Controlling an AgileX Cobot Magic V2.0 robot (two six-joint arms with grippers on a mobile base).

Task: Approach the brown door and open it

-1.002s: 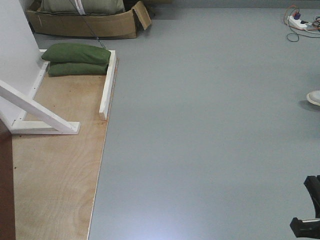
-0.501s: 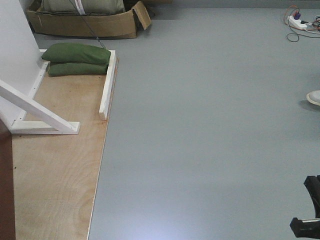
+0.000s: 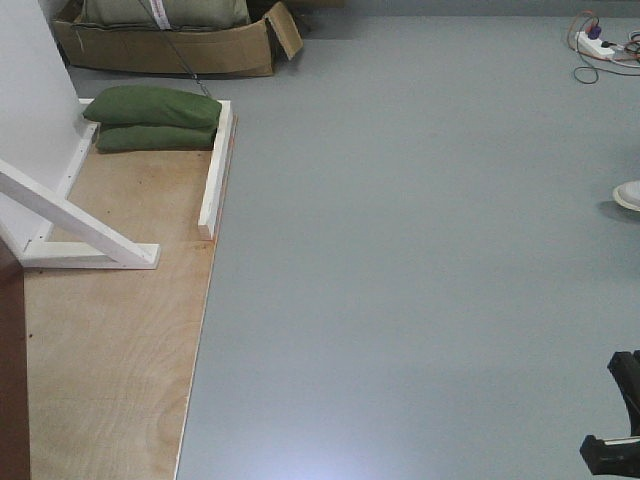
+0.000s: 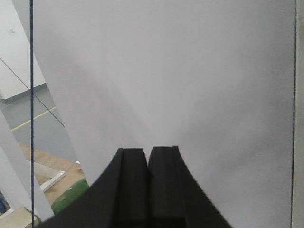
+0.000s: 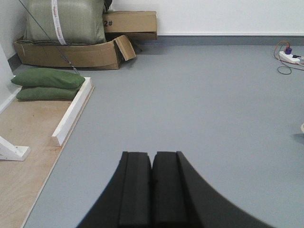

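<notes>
A smooth, matte grey floor (image 5: 199, 104) is seen stretching ahead of and beneath the right gripper (image 5: 152, 159), whose two black, flat-faced fingers are pressed together with nothing between them. Straight in front of the left gripper (image 4: 147, 154), which is likewise closed on nothing, the view is almost filled by a plain white flat panel (image 4: 190, 71).

To the left of the right gripper, a sheet of pale, grained plywood (image 5: 23, 142) is laid flat on the floor. Its right side is bordered by a straight white-painted wooden rail (image 5: 71, 111).

The brown door (image 3: 10, 380) is shown only as a narrow, dark strip at the left edge of the front view, touching the plywood's left side. It is not caught in either wrist view, so no more can be told than that it lies well left of the right gripper.

Far ahead and left of that gripper, an open, creased cardboard box (image 5: 71, 54) is filled by a bulging woven sack (image 5: 66, 21). Two soft green cushions (image 5: 47, 83) are stacked just before it. Far ahead to the right, a white power strip (image 5: 290, 56) with looped cable is seen.
</notes>
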